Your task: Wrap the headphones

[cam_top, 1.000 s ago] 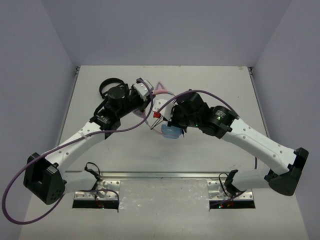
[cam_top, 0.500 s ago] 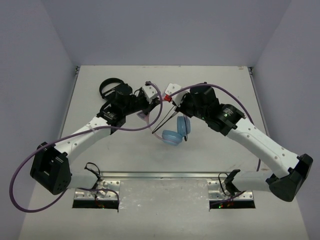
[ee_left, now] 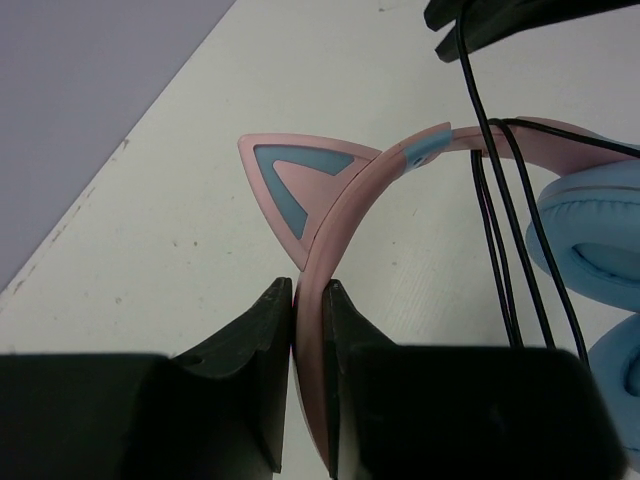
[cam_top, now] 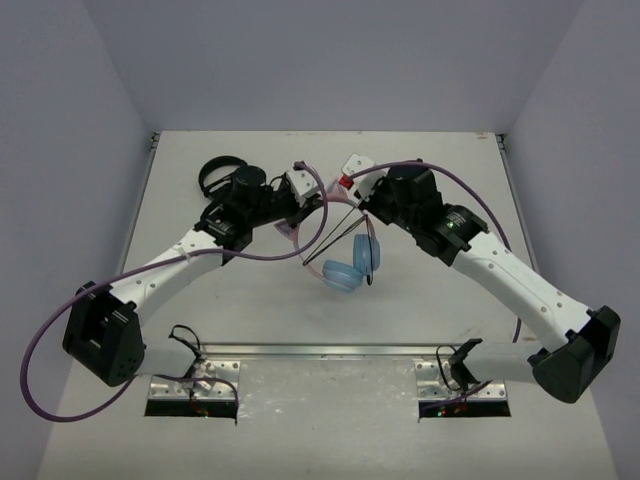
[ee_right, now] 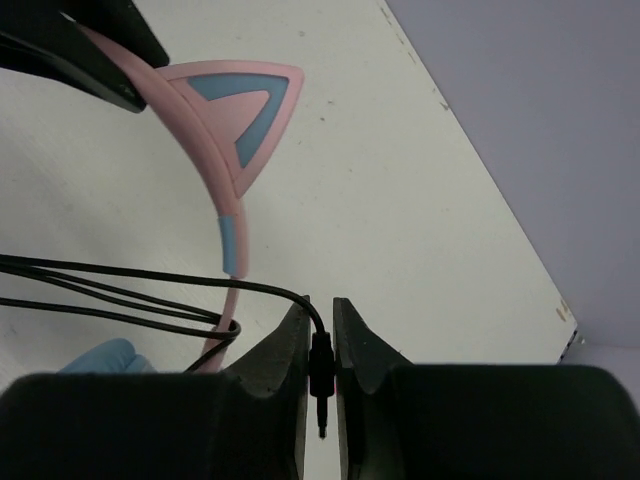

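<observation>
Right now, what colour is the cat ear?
The cat ear is pink with a light blue centre, clearest in the left wrist view.

We see a white desk point(cam_top: 430, 160), its top lightly speckled and scuffed. On the desk's far left part lies a pair of all-black headphones point(cam_top: 214, 172); only part of it shows, a dark ring resting on the surface. Plain lavender-grey walls point(cam_top: 330, 60) rise from the desk's far edge and along both of its sides. Small metal brackets point(cam_top: 153, 141) sit at the desk's two far corners. Along the desk's near edge runs a metal rail point(cam_top: 330, 349), with a flat metal plate point(cam_top: 172, 396) just below each end of it.
</observation>
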Controlling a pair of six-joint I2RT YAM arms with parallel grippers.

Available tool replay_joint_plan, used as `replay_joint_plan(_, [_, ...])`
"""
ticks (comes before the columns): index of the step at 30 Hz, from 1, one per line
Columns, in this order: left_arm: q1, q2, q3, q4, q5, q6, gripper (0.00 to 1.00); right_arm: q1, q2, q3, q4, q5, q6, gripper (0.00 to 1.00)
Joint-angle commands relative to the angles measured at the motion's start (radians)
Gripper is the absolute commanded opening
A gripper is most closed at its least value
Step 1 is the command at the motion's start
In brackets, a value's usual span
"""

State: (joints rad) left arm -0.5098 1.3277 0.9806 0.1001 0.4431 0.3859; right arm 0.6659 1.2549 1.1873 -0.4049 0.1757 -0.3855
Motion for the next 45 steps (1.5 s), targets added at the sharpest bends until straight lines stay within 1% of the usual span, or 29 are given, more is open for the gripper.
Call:
replay_joint_plan(1, [0.008,-0.030,0.041,-0.039,0.097,0.025,0.00,-0.045,-0.009,0.008,0.140,0.105,-0.021,0.12])
replay_joint_plan(4, [0.010,-0.035,0.044,-0.033,0.103,0.022,0.00,-0.057,-0.011,-0.008,0.150,0.091,-0.015,0.10])
replay_joint_plan(6, [0.013,-0.036,0.038,-0.013,0.071,-0.002,0.00,-0.061,-0.014,-0.026,0.156,0.085,-0.010,0.09])
replay_joint_plan(8, [0.019,-0.038,0.038,0.007,0.066,-0.028,0.00,-0.072,-0.018,-0.047,0.159,0.059,0.005,0.03])
replay_joint_plan(9, [0.028,-0.035,0.044,0.012,0.065,-0.048,0.00,-0.078,-0.022,-0.058,0.170,0.058,0.013,0.02])
replay_joint_plan(12, [0.039,-0.033,0.049,0.016,0.072,-0.062,0.00,-0.094,-0.025,-0.089,0.187,0.053,0.028,0.02])
replay_joint_plan(16, [0.066,-0.030,0.053,0.033,0.086,-0.090,0.00,-0.143,-0.035,-0.101,0.190,0.024,0.094,0.01])
replay_joint_plan(17, [0.070,-0.027,0.061,0.035,0.095,-0.107,0.00,-0.150,-0.038,-0.110,0.195,-0.007,0.103,0.01])
replay_joint_plan(21, [0.080,-0.015,0.093,0.013,0.158,-0.122,0.00,-0.170,-0.032,-0.126,0.204,-0.045,0.134,0.03])
replay_joint_plan(25, [0.080,-0.013,0.095,0.016,0.167,-0.137,0.00,-0.175,-0.015,-0.132,0.210,-0.087,0.175,0.05])
replay_joint_plan(30, [0.085,0.002,0.107,0.019,0.170,-0.154,0.00,-0.183,-0.002,-0.164,0.219,-0.125,0.223,0.13])
replay_joint_plan(34, [0.086,0.019,0.096,0.050,0.198,-0.148,0.00,-0.224,-0.018,-0.229,0.271,-0.169,0.296,0.18])
replay_joint_plan(36, [0.086,0.028,0.090,0.062,0.192,-0.145,0.00,-0.252,-0.018,-0.253,0.282,-0.171,0.332,0.22])
replay_joint_plan(37, [0.086,0.031,0.092,0.066,0.189,-0.145,0.00,-0.259,-0.018,-0.261,0.285,-0.198,0.342,0.24])
replay_joint_plan(39, [0.086,0.047,0.099,0.066,0.201,-0.148,0.00,-0.278,-0.014,-0.281,0.291,-0.225,0.373,0.29])
replay_joint_plan(41, [0.086,0.059,0.121,0.059,0.229,-0.157,0.00,-0.285,-0.012,-0.313,0.313,-0.237,0.378,0.31])
replay_joint_plan(42, [0.086,0.070,0.128,0.052,0.236,-0.162,0.00,-0.290,-0.011,-0.325,0.324,-0.236,0.419,0.31])
replay_joint_plan(45, [0.086,0.094,0.155,0.030,0.275,-0.176,0.00,-0.302,0.004,-0.360,0.348,-0.252,0.448,0.34])
